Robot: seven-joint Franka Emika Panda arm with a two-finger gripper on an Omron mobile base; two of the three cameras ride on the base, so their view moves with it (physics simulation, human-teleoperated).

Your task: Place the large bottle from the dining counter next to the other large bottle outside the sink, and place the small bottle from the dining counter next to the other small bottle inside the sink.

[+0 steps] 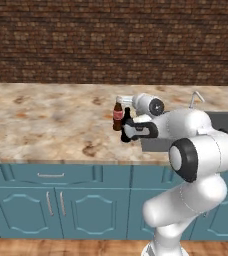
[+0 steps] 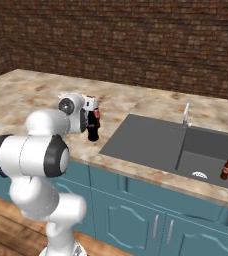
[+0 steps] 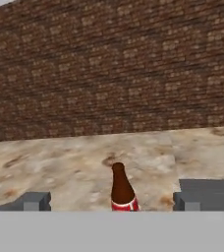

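While my gripper stands apart, a red-labelled bottle beside the large bottle blocks ahead, near the sink edge.

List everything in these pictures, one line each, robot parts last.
large black bottle: 1, all black, on the counter left of the sink, at the gripper.
red-labelled brown bottle: 1, beside the black one.
small reddish-brown bottle: 1, inside the basin near the drain.
sink: 1, dark grey, recessed.
faucet: 1, silver, behind the sink.
counter: 1, beige marbled top, teal cabinets.
brick wall: 1, brown.
gripper: 1, open, at the red-labelled brown bottle.
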